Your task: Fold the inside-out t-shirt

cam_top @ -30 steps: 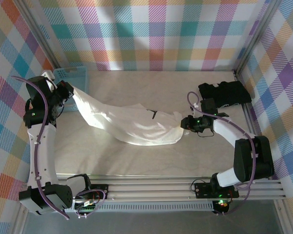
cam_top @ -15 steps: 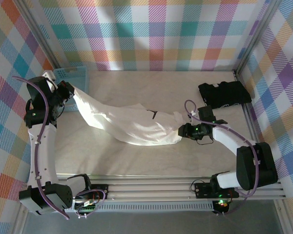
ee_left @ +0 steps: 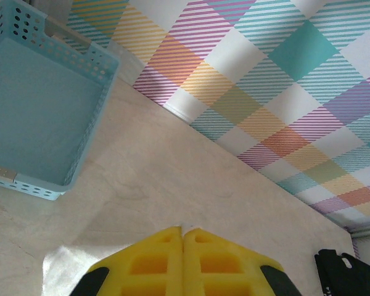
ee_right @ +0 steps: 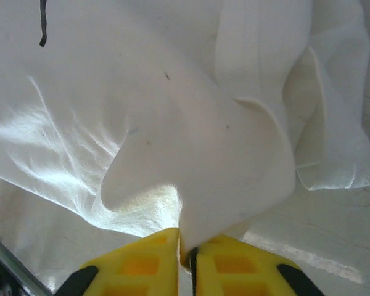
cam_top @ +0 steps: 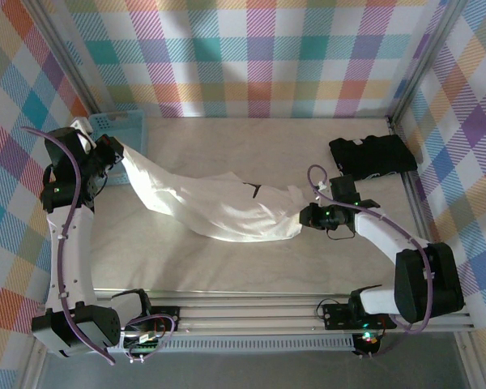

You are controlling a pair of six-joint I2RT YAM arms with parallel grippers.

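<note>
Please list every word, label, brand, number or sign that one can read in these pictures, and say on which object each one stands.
No text is readable.
white t-shirt: the small dark neck tag is too small to read.
black garment: the small white marks are too blurred to read.
blue basket: no label visible.
</note>
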